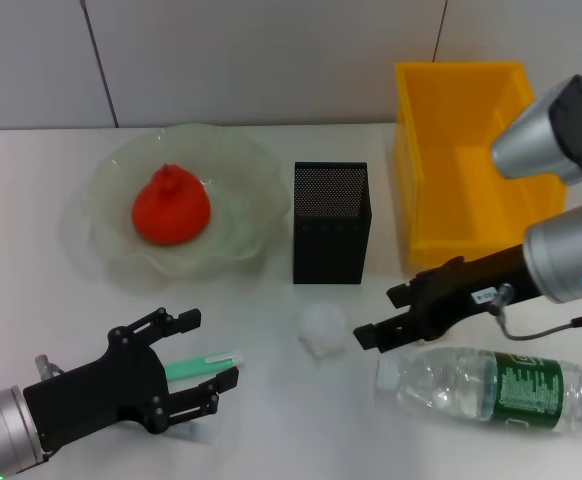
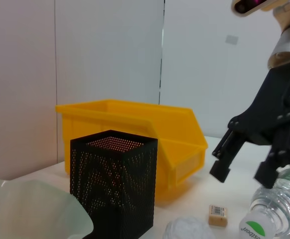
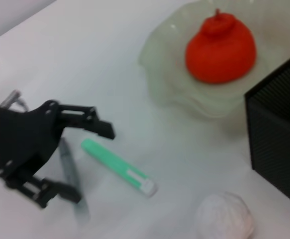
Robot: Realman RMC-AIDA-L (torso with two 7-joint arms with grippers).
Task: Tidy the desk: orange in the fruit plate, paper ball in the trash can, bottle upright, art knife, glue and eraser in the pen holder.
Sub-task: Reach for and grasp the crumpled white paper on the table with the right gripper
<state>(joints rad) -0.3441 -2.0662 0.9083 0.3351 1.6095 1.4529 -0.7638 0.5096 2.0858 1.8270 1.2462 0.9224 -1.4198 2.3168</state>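
The orange (image 1: 171,207) lies in the pale green fruit plate (image 1: 243,170). Near the table's front, my left gripper (image 1: 209,352) hovers open over the green glue stick (image 1: 204,367). In the right wrist view the grey art knife (image 3: 70,172) lies beside the glue stick (image 3: 117,166), between the left gripper's (image 3: 87,164) fingers. The paper ball (image 1: 323,328) sits in front of the black mesh pen holder (image 1: 331,222). The bottle (image 1: 491,385) lies on its side at the front right. My right gripper (image 1: 379,316) stands open just above its cap end. A small eraser (image 2: 217,211) lies below that gripper.
A yellow bin (image 1: 466,165) stands at the back right, just right of the pen holder. The fruit plate takes up the back left. The right arm's silver links (image 1: 556,150) hang over the bin's right side.
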